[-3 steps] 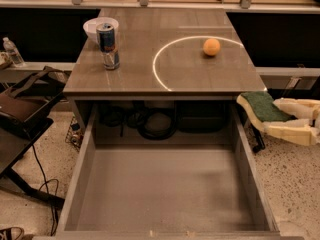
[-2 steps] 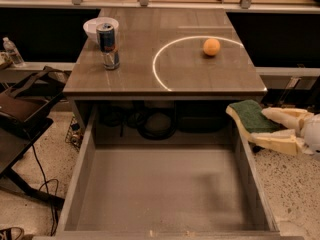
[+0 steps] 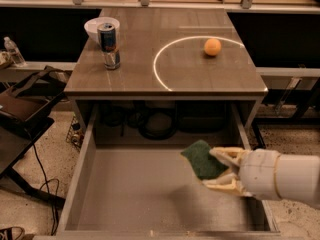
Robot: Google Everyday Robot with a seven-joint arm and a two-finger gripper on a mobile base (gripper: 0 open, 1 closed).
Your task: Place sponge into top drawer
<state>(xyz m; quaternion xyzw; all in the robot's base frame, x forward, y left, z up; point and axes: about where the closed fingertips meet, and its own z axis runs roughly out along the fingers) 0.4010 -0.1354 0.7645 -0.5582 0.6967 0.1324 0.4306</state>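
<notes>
"Green sponge [image 3: 202, 159] has come in over the top drawer [image 3: 135, 194] now. A second ago it hung outside the right wall."
"Is the gripper [image 3: 216, 168] pinching it?"
"Yes, clamped on it, above the drawer's right half. I'd say letting go is all that's left."
"Anything in the way?"
"No. The orange ball [image 3: 212, 46], can [image 3: 108, 46] and bowl [image 3: 101, 26] sit on the table [image 3: 200, 76], well apart."
</notes>
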